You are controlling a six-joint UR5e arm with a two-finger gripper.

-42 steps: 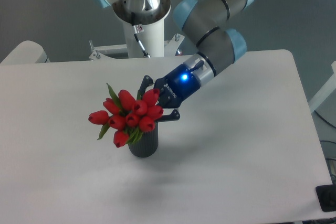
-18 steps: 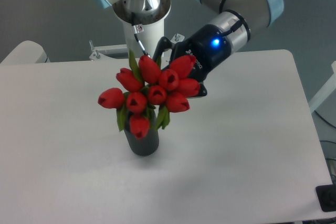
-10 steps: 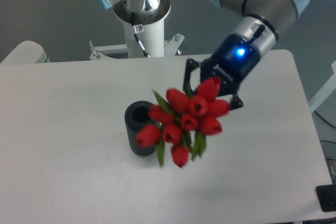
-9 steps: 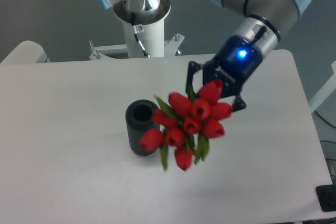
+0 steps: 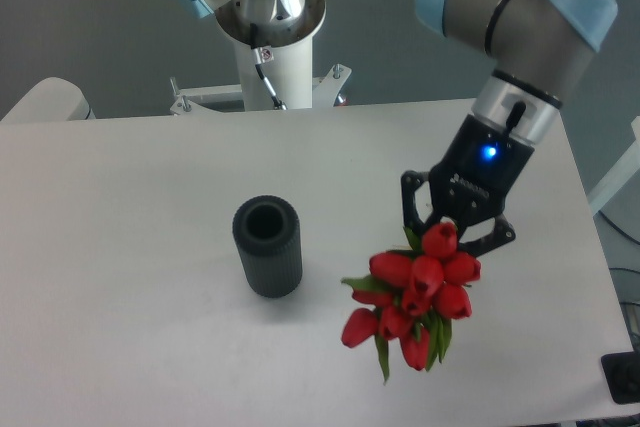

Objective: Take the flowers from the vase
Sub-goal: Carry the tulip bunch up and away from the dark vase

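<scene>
Tool [image 5: 452,230] closed on the stems of the flowers [image 5: 412,292], which hang in the lower right of the frame, well apart from the vase [image 5: 267,246] and seemingly clear of the white surface [image 5: 120,247]. Chief risk from here: the grip holds only slim green stems behind the heads, so a quick swing or a loose clamp could let single stems slide out and drop, or crush and bend them. The bunch is a tight cluster of red tulip buds with a few green leaves pointing down; the stem ends are hidden behind the buds. The vase, dark and ribbed, stands upright at centre left, its round mouth vacant.
</scene>
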